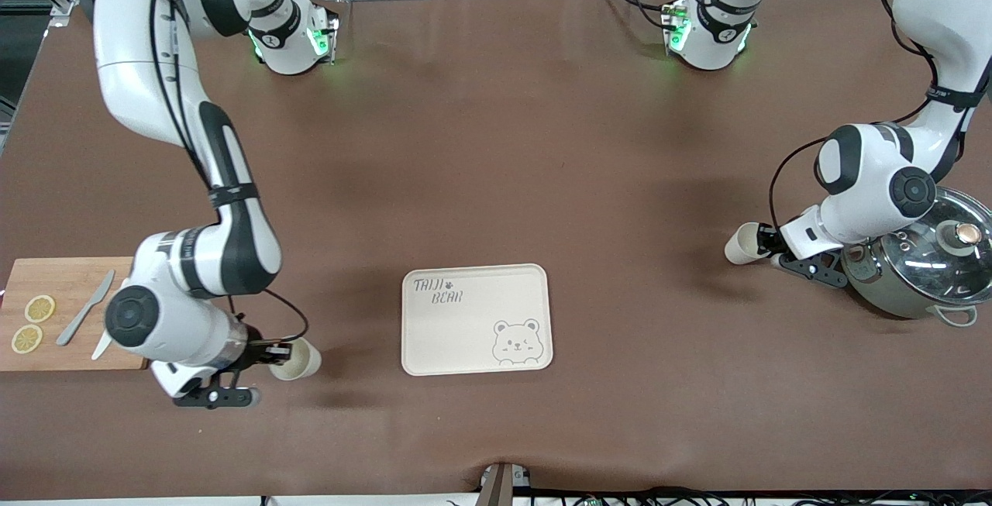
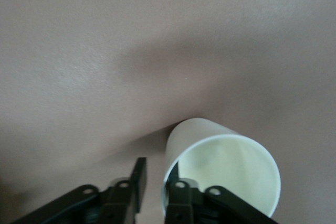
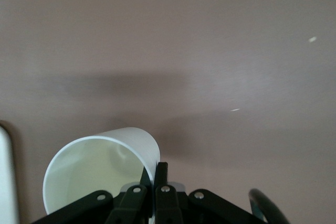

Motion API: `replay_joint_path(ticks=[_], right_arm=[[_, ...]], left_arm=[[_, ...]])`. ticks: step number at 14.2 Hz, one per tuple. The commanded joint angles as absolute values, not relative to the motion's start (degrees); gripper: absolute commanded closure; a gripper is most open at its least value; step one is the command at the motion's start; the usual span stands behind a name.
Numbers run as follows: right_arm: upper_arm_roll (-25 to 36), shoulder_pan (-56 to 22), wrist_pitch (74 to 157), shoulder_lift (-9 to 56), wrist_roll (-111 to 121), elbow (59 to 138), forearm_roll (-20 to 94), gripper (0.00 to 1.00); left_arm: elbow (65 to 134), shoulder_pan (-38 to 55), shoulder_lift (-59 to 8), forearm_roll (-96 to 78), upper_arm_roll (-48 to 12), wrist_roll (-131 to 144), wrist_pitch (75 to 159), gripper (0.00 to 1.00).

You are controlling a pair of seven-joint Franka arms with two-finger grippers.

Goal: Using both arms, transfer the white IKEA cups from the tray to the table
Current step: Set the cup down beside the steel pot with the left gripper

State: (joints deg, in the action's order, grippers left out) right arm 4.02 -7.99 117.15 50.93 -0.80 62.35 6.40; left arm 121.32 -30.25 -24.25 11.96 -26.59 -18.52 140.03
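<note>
Two white IKEA cups show. One cup (image 1: 297,359) is held upright in the air, toward the right arm's end of the table, beside the bear tray (image 1: 434,335). My right gripper (image 1: 273,352) is shut on its rim wall, one finger inside and one outside, as the right wrist view shows on the cup (image 3: 94,166) and the gripper (image 3: 156,169). The other cup (image 1: 742,244) stands upright toward the left arm's end, next to the pot. My left gripper (image 1: 763,243) is open astride its rim: in the left wrist view (image 2: 157,170) one finger is inside the cup (image 2: 226,171) and the other stands clear outside.
A wooden cutting board (image 1: 74,339) with two lemon slices (image 1: 39,308) and a knife (image 1: 85,307) lies under the right arm. A steel pot with a glass lid (image 1: 926,262) stands under the left arm's wrist. The tray's edge (image 3: 5,182) shows in the right wrist view.
</note>
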Motion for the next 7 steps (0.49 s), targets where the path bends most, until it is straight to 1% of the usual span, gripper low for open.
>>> replay_joint_path(ticks=[1, 2, 4, 6, 7], right_arm=[[3.1, -3.8, 116.7, 49.8, 7.2, 63.3, 6.0, 1.0], [3.1, -2.5, 116.9, 50.1, 9.3, 63.4, 5.9, 1.0], [3.1, 0.0, 117.9, 50.4, 12.5, 63.6, 6.1, 1.0], [3.1, 1.8, 119.8, 50.6, 16.0, 64.9, 6.2, 1.0], [3.1, 2.2, 120.6, 50.7, 16.6, 65.6, 6.1, 1.0]], left_arm=[[120.7, -30.7, -21.9, 14.2, -27.4, -17.7, 138.7, 0.0], [119.8, -30.6, -21.3, 14.2, -27.6, -15.6, 137.0, 0.0], [115.3, -30.5, -21.0, 14.1, -29.5, -13.2, 130.4, 0.0], [108.3, -30.3, -21.3, 13.9, -31.2, -10.5, 121.8, 0.0], [105.2, -30.1, -21.4, 13.7, -32.1, -9.1, 118.9, 0.0]])
